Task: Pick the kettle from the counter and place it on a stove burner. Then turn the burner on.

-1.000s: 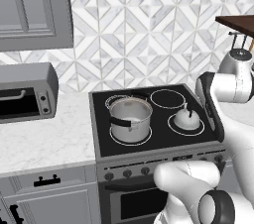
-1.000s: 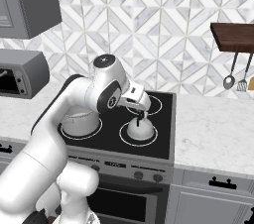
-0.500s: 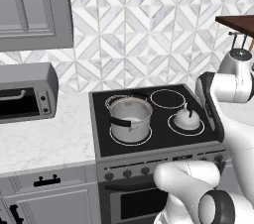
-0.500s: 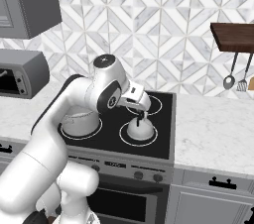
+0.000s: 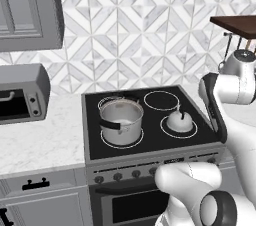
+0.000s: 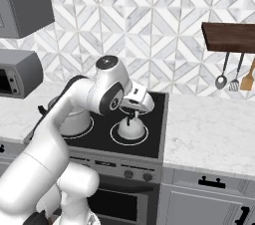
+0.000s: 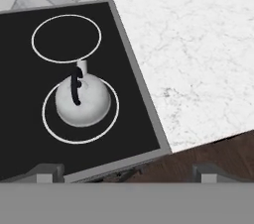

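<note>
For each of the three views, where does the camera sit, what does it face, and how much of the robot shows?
Left base view: behind the arm, left; faces the cooktop, the kettle and pot; arm at lower right.
Right base view: behind, right; same stove; arm at lower left, wrist over the kettle.
Hand view: looks down on the kettle inside its stove burner ring and the counter; open jaws' tips at the bottom.
All share the kettle.

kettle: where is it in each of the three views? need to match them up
Left base view: kettle right of centre, on the front right burner, right of the steel pot.
Right base view: kettle at centre, below the gripper.
Hand view: kettle left of centre.
Shared landmark: that burner's white ring around it.
</note>
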Available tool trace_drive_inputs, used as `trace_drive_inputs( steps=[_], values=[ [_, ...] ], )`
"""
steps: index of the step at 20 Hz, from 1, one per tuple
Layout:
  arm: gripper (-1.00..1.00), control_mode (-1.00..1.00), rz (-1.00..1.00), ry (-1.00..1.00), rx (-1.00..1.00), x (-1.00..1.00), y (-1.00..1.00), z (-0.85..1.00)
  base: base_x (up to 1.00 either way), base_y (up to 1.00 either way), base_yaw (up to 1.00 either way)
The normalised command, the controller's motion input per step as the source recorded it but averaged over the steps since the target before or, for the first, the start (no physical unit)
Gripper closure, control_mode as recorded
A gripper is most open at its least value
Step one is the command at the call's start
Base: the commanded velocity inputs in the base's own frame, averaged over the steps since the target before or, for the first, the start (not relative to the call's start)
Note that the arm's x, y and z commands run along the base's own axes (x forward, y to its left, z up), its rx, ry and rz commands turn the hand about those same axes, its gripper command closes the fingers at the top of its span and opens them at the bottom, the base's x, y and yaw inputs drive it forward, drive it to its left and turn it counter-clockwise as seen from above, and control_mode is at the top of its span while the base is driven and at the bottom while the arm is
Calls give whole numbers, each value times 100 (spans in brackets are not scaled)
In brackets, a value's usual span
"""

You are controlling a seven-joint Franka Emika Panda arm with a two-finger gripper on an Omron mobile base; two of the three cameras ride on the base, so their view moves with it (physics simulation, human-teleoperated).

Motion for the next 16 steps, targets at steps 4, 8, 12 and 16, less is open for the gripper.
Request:
trace_drive_inputs(
  steps=[4,8,12,16],
  values=[
    [-100,100,0,0,0,0,0,0,0,-65,0],
    [-100,100,0,0,0,0,0,0,0,-58,0],
    [-100,100,0,0,0,0,0,0,0,-49,0],
    [-100,100,0,0,0,0,0,0,0,-42,0]
  ],
)
